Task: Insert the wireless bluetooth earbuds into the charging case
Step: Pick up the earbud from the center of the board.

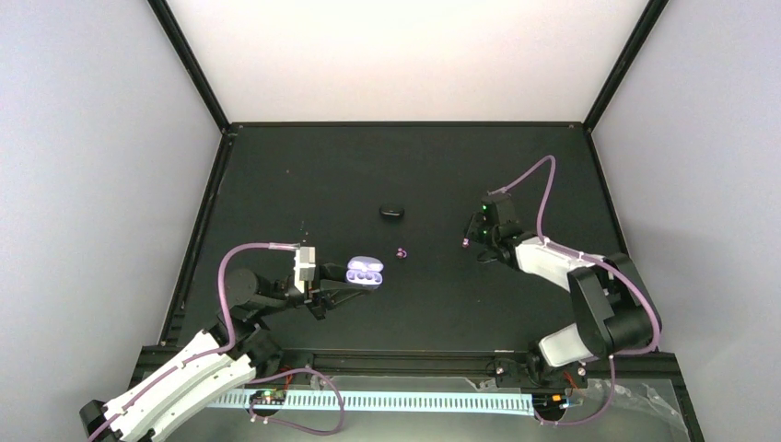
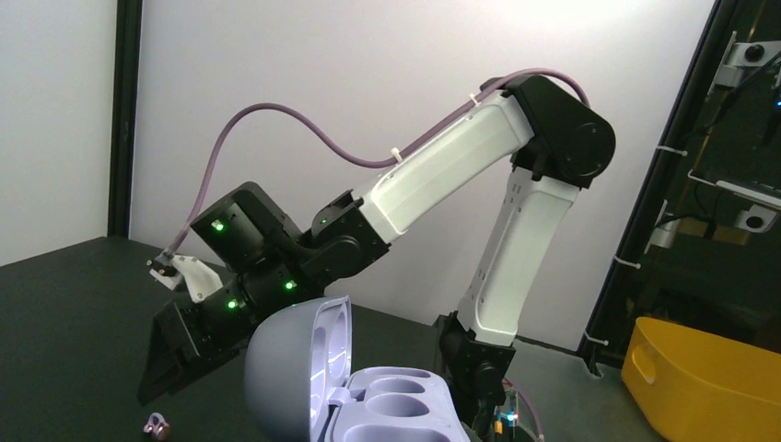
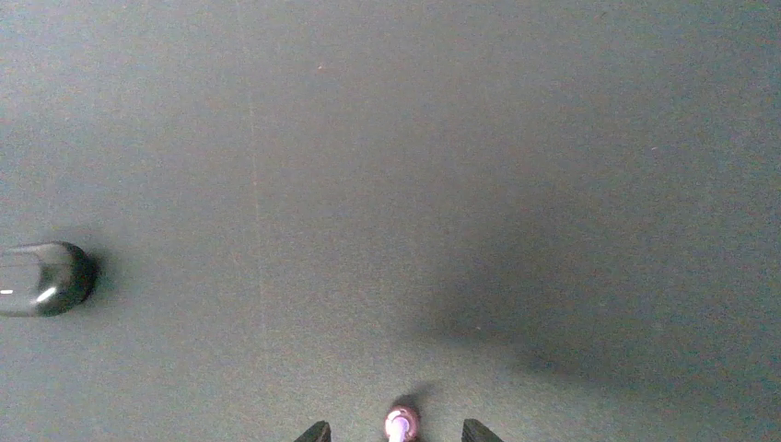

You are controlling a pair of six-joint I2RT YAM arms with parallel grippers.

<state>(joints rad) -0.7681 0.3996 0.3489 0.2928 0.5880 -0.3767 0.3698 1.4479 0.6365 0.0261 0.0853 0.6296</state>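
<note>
The purple charging case (image 1: 364, 272) is open, its lid (image 2: 295, 368) upright and its wells (image 2: 405, 396) empty; my left gripper (image 1: 324, 287) is shut on it left of the middle. One purple-pink earbud (image 1: 401, 251) lies on the mat just right of the case. A second earbud (image 3: 402, 424) lies between the fingertips (image 3: 318, 431) of my right gripper (image 3: 396, 431), which stands open with a gap on each side of the bud. In the top view the right gripper (image 1: 470, 242) is low over the mat, right of centre. The left wrist view shows one earbud (image 2: 157, 424) below the right gripper's fingers (image 2: 175, 359).
A closed black case (image 1: 391, 212) lies behind the loose earbud, and it shows at the left edge (image 3: 41, 278) of the right wrist view. The right arm (image 2: 479, 184) reaches across. A yellow bin (image 2: 700, 378) stands off the table at the right.
</note>
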